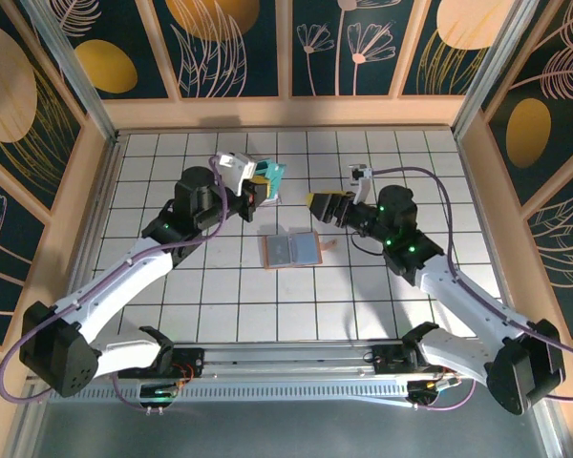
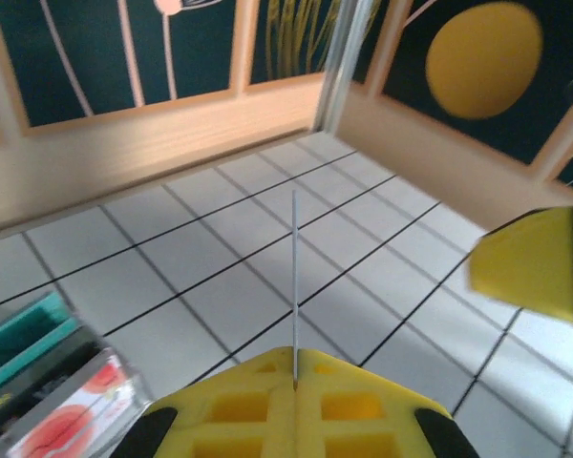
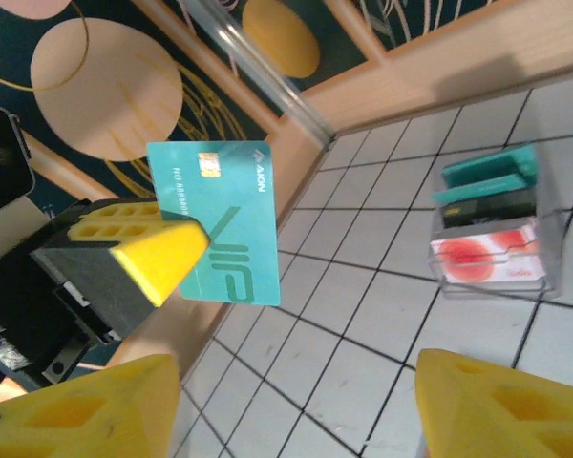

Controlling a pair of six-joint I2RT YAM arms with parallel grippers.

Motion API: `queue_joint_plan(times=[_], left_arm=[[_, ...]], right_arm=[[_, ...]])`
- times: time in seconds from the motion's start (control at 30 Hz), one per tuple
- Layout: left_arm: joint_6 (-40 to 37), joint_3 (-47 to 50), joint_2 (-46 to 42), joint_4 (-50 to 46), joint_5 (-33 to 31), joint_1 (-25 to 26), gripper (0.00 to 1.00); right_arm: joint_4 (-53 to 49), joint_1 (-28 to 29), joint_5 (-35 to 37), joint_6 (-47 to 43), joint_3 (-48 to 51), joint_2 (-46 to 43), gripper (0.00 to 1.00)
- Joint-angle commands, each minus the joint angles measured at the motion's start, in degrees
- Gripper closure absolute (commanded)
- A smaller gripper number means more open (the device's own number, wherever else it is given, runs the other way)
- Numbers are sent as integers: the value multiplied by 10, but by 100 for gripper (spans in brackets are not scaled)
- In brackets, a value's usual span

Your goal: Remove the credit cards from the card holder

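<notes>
Left fingers [image 3: 158, 262] clamped on one edge of teal card [image 3: 215, 219], card held up off the table [image 1: 220, 315]. Right fingers [image 3: 86, 405] apart, empty, facing the card from close by. Card holder [image 1: 291, 250] lies open and flat between the two sets of fingers, nearer the arm bases, touched by neither. Clear box [image 3: 492, 250] with teal and red contents sits just beside left fingers. Likely step: set this card down, probably at the box. Grip firm on the thin edge, line card up, release low; right fingers should give it room. Can't tell if holder has more cards.
</notes>
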State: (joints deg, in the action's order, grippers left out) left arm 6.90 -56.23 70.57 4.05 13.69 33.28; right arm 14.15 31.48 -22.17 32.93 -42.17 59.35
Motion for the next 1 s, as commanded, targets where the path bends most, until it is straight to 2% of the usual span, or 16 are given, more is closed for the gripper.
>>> queue_joint_plan(times=[0.0,0.23,0.37,0.67,0.87,0.97], left_arm=[[-108,-42,30,-80,-49,-8,100],[-239,-105,107,-132,-38,-32,100],[-286,-152,157,-161,-16,-59,100],[-377,-224,247,-188,0,-101,100],[-451,-249,303,-175,-12,-113,100],[-471,-286,342,-193,7,-129,100]], right_arm=[[-33,2,71,-20,-8,-34,28],[-55,2,133,-22,2,-77,11],[-56,2,159,-22,12,-99,1],[-42,2,193,-43,36,-110,1],[-82,2,226,-29,21,-94,1],[-101,2,240,-27,10,-81,1]])
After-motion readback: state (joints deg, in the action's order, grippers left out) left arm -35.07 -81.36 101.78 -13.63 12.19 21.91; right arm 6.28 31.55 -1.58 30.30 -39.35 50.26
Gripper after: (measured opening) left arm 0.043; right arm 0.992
